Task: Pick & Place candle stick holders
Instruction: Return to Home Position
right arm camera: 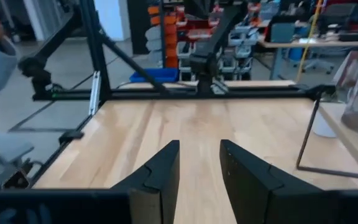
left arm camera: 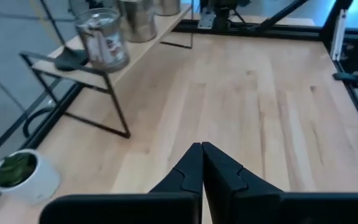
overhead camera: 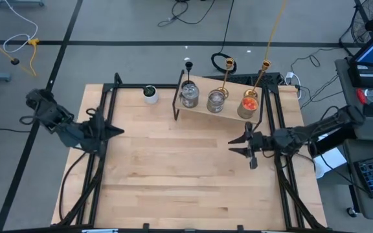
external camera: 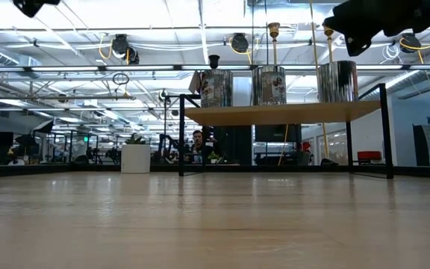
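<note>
A small wooden shelf point(overhead camera: 203, 110) on black legs stands at the table's far middle. On it stand two silvery metal tins point(overhead camera: 190, 95) point(overhead camera: 217, 100) and a third with orange-red contents. A slim black stemmed holder point(overhead camera: 188, 65) and two brass holders point(overhead camera: 227, 77) point(overhead camera: 261, 74) stand along the shelf's far edge. My left gripper point(overhead camera: 116, 131) is shut and empty above the table's left side; its wrist view point(left arm camera: 202, 155) shows the fingertips together. My right gripper point(overhead camera: 235, 145) is open and empty, in front of the shelf's right end; it also shows in its wrist view point(right arm camera: 199, 155).
A small white cup with a plant point(overhead camera: 150, 94) stands on the table left of the shelf. Black frame rails point(overhead camera: 102, 123) point(overhead camera: 278, 129) run along both sides of the table. Bare wood point(overhead camera: 173, 168) lies between the arms and toward the near edge.
</note>
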Motion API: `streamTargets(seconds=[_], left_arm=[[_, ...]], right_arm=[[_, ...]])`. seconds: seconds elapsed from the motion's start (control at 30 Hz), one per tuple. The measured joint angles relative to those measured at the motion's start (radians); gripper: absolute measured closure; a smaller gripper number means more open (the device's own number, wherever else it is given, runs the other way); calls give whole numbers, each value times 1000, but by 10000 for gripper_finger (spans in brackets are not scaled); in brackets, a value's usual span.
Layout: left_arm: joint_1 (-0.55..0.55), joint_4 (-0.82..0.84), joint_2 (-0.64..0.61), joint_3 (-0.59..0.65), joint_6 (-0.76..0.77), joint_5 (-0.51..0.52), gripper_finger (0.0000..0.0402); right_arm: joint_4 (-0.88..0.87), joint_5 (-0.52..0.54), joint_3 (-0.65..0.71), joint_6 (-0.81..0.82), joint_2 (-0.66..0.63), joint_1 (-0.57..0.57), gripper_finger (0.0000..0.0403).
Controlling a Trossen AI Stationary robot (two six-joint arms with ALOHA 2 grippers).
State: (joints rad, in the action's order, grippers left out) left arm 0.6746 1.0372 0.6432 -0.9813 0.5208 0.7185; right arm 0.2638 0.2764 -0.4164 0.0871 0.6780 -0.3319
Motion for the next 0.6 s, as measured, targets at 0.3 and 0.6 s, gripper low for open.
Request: streamTargets(seconds=[0.3,0.6], left_arm=[[-39,-186,-127,214,-100,17,394],[-154,-481,-228,405,-258,-57,393]], right_arm=[[-60,-151,0,-10,-52,84,293],[-121,-151,0,-4,-54,103,293]])
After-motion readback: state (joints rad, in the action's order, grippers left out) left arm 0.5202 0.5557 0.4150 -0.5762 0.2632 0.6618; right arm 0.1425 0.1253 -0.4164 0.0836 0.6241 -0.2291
